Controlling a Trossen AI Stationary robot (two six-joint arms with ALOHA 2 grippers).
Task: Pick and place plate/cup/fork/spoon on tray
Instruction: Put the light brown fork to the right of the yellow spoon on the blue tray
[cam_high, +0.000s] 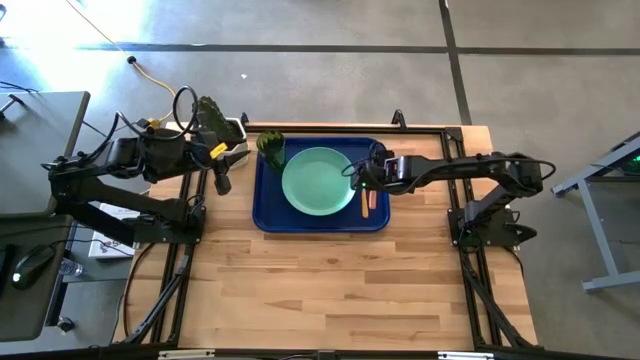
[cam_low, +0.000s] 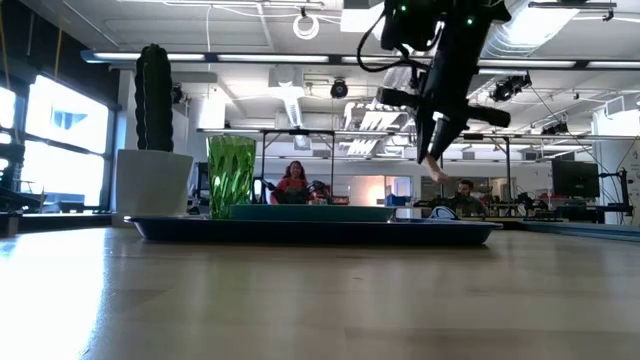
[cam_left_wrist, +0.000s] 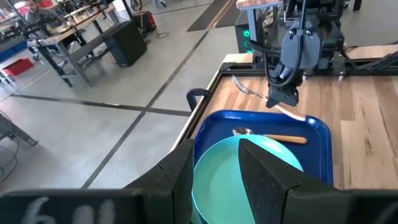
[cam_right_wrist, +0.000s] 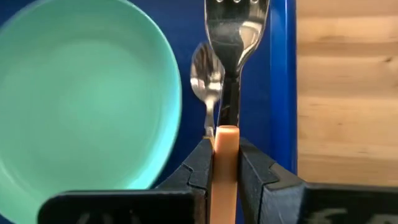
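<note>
The dark blue tray lies at the table's middle. On it are the mint-green plate, the green cup at its far left corner, and the spoon right of the plate. My right gripper is shut on the fork above the tray's right part, over the spoon. My left gripper is open and empty, raised beside the tray's left edge. Its fingers show in the left wrist view. My right gripper pinches the fork's pinkish-orange handle between its two fingers, which come from above and lie across it. The fork is lifted clear of the tray. Its tines point toward the table's far edge, and the handle's end dips below the fingers.
A green cactus in a white pot stands off the tray's far left corner, near my left arm. Bare wooden table lies in front of the tray. People sit in the room behind the table.
</note>
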